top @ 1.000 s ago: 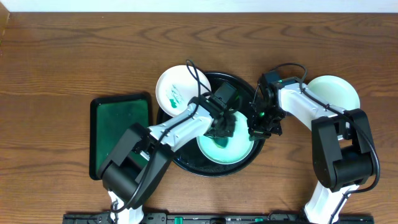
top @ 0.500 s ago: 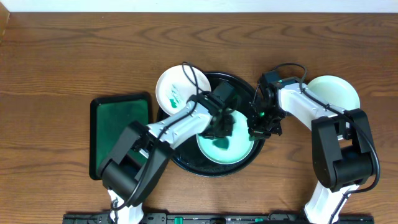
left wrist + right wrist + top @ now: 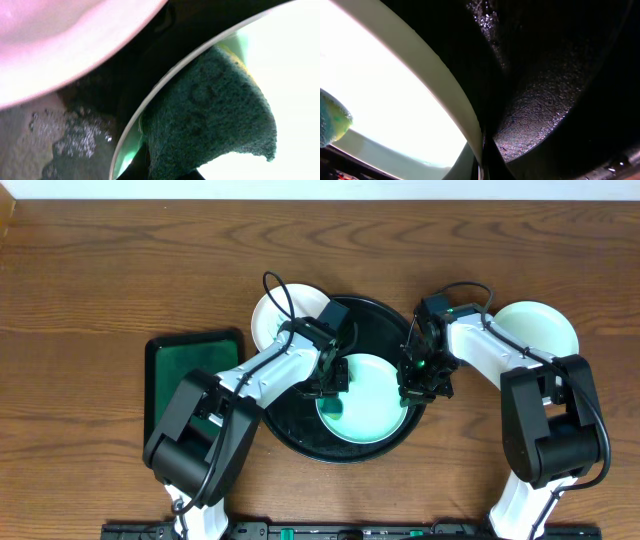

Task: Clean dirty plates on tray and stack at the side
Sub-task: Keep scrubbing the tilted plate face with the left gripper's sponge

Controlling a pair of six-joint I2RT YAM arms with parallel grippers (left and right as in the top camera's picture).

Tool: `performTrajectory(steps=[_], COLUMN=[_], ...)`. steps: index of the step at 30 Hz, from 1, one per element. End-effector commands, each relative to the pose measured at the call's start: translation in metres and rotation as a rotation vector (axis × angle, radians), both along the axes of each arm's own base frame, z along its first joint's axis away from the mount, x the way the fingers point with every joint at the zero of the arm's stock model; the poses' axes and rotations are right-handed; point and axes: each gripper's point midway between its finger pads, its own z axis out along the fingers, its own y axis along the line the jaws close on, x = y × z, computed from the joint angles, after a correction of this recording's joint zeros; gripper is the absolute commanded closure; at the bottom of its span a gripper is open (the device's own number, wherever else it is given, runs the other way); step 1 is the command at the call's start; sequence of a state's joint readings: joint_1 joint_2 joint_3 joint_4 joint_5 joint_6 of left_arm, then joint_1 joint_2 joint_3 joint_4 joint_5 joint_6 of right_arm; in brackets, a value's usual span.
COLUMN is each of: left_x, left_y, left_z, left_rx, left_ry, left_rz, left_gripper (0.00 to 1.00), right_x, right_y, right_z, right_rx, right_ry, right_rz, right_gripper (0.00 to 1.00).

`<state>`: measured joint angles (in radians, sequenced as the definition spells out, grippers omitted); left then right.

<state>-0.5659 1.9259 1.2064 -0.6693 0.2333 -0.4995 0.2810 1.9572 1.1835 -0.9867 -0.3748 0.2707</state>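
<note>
Left end effector (image 3: 328, 377) clenched on sponge (image 3: 210, 110); sponge pressed against left inner edge of centre plate (image 3: 368, 415). Right end effector (image 3: 418, 383) clamped on same plate's right rim, apparently steadying it. Centre plate sits in tray (image 3: 300, 435), between both end effectors.

Likely handling:
- Plate stiff, light, slick when wet, chippable; rim best hold.
- Sponge soft.

Second plate (image 3: 272, 320) overlaps tray's upper-left rim. Third plate (image 3: 535, 328) on desk (image 3: 100, 260), right, apart.

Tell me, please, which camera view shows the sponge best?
The left wrist view: the sponge fills much of the frame, its dark green scouring face towards the camera. Overhead, the left gripper hides nearly all of it. The right wrist view catches only a blurred yellow-green corner.
</note>
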Motion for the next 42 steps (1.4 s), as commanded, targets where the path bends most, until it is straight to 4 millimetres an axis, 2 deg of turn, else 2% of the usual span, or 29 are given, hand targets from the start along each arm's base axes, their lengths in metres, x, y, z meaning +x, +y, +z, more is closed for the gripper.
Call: performTrajectory(steps=[1, 10, 16, 21, 24, 27, 30, 34, 38, 42], left_x=[0.029, 0.055, 0.05, 0.039, 0.043, 0.052, 0.049, 0.034, 0.012, -0.015], left_y=[0.034, -0.013, -0.051, -0.06, -0.052, -0.025, -0.003, 0.02, 0.035, 0.032], left_z=[-0.024, -0.011, 0.003, 0.005, 0.001, -0.009, -0.016, -0.022, -0.025, -0.024], left_rx=[0.138, -0.096, -0.286, -0.318, -0.275, -0.115, -0.012, 0.094, 0.152, 0.116], left_ry=[-0.109, -0.213, -0.244, -0.253, -0.246, -0.246, -0.216, -0.15, -0.05, 0.064], left_rz=[-0.002, -0.058, -0.246, -0.378, -0.324, -0.183, -0.121, -0.07, -0.018, -0.066], left_gripper=[0.93, 0.92, 0.93, 0.93, 0.93, 0.93, 0.93, 0.93, 0.93, 0.93], right_x=[-0.01, -0.01, -0.01, -0.01, -0.01, -0.01, -0.01, -0.01, -0.01, -0.01], right_y=[-0.013, -0.013, -0.013, -0.013, -0.013, -0.013, -0.013, -0.013, -0.013, -0.013], right_z=[-0.017, -0.017, -0.017, -0.017, -0.017, -0.017, -0.017, -0.017, -0.017, -0.017], right_rx=[-0.084, -0.084, -0.084, -0.084, -0.084, -0.084, -0.084, -0.084, -0.083, -0.083], right_ry=[0.038, 0.038, 0.038, 0.038, 0.037, 0.038, 0.038, 0.038, 0.038, 0.037], right_rz=[0.02, 0.02, 0.02, 0.02, 0.02, 0.02, 0.02, 0.02, 0.02, 0.022], right_gripper=[0.99, 0.98, 0.99, 0.98, 0.99, 0.99, 0.99, 0.99, 0.99, 0.99])
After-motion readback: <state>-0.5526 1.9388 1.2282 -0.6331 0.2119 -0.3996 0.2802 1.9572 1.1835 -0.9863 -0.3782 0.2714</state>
